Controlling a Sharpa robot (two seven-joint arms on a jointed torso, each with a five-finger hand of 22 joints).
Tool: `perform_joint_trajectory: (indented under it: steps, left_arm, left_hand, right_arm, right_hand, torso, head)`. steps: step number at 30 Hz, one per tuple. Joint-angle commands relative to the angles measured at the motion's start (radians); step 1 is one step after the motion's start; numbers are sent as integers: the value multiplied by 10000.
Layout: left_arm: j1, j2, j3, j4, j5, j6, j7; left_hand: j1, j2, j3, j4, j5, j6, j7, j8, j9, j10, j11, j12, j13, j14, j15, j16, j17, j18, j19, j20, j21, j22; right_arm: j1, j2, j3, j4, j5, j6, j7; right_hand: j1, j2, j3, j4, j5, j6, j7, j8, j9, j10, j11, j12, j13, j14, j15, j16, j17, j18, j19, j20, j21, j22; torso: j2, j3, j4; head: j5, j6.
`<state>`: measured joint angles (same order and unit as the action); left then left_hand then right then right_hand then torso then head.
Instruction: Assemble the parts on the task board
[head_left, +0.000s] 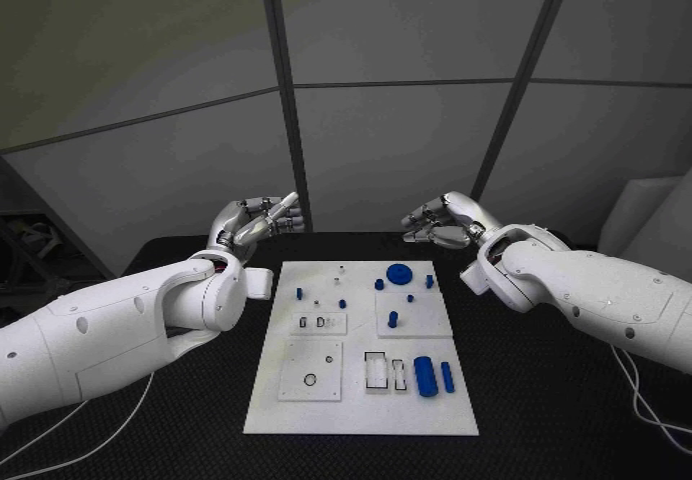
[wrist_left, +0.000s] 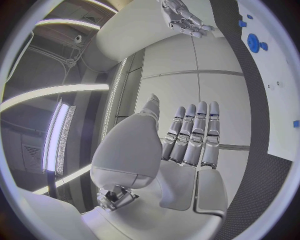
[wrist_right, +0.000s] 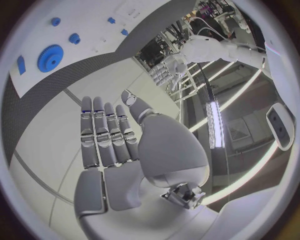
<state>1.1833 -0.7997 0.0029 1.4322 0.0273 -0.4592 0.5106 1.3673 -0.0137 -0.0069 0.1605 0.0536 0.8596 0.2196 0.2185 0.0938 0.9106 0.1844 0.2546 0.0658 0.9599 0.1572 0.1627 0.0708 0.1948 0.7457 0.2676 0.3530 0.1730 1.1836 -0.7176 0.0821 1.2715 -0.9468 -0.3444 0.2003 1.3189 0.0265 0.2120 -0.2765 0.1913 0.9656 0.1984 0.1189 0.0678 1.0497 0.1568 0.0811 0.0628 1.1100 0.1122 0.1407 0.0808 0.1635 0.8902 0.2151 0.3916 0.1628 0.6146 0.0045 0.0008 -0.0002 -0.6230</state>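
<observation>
A: Head view first. Where is there room to move?

B: The board (head_left: 361, 345) lies flat in the middle of the desk (head_left: 562, 400), with bare black desk along both long sides and at the near edge. Both arms are raised past the far edge, so nothing hangs over the board.

A: What sits on it?

B: A blue gear (head_left: 398, 270) at the far right, small blue pegs (head_left: 300, 294) near the far half, and a blue cylinder (head_left: 426, 375) beside a thinner blue bar (head_left: 447, 376) at the near right. Outlined slots (head_left: 375, 369) just left of the cylinder look unfilled.

A: And the robot hands?

B: The left robot hand (head_left: 257, 222) and right robot hand (head_left: 444, 222) are lifted beyond the far corners, well apart, fingers partly curled, holding nothing.

A: Left wrist view?

B: The left robot hand (wrist_left: 187, 145) has straight fingers side by side, released, nothing in it. The board's edge (wrist_left: 281, 75) curves past with the gear (wrist_left: 253, 42) on it; the right robot hand (wrist_left: 184, 20) hangs across from it.

A: Right wrist view?

B: The right robot hand (wrist_right: 109, 142) is flat, fingers extended, released. The gear (wrist_right: 50, 57) and pegs (wrist_right: 74, 38) stand on the board (wrist_right: 94, 25); the left robot hand (wrist_right: 165, 72) is beyond, clear of the parts.
</observation>
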Motion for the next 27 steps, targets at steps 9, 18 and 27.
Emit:
perform_joint_trajectory:
  steps: [9, 18, 27]
  left_arm:
    - [8, -425, 21, 1178, -446, 461, -396]
    - [5, -499, 22, 1416, -450, 461, -399]
    - [5, -528, 23, 1556, -450, 491, -434]
  left_hand:
    - [174, -48, -141, -488, 36, 109, 82, -20, -121, 176, -4, -176, -23, 190, -23, -187, -59, -125, 347, -57, 201, 13]
    - [129, -39, -185, -535, 32, 89, 96, -50, -149, 156, 10, -234, -28, 176, -14, -250, -65, -132, 363, -58, 209, 1]
    - [103, -26, -209, -569, 31, 66, 110, -76, -170, 134, 22, -279, -30, 173, -6, -289, -66, -137, 365, -57, 210, -10]
  right_arm:
    - [336, 137, 1, 730, -5884, 1784, -2787]
    - [451, 414, 1, 819, -6901, 1824, -3280]
    - [580, 728, 1, 641, -7169, 1986, -3525]
  right_hand:
    - [-219, -598, 210, -29, -82, 904, -467, -349, 27, 1303, -680, -204, 22, 3944, -1168, 1976, 1521, 195, 2438, -1155, 3889, 2112]
    - [-614, -781, 648, 52, -106, 838, -461, -551, 22, 1056, -699, -202, 61, 3955, -1153, 6305, 5047, -667, 4581, -1163, 8588, 8383]
    - [-701, -879, 920, 188, -104, 583, -399, -545, 25, 986, -624, -201, 78, 3786, -1079, 9085, 7798, -985, 5175, -1052, 10065, 10587]
  torso:
    - [783, -6, 82]
    - [1026, -31, 116]
    - [1122, -43, 150]
  head:
    - [-174, 152]
    - [-239, 123]
    - [-264, 131]
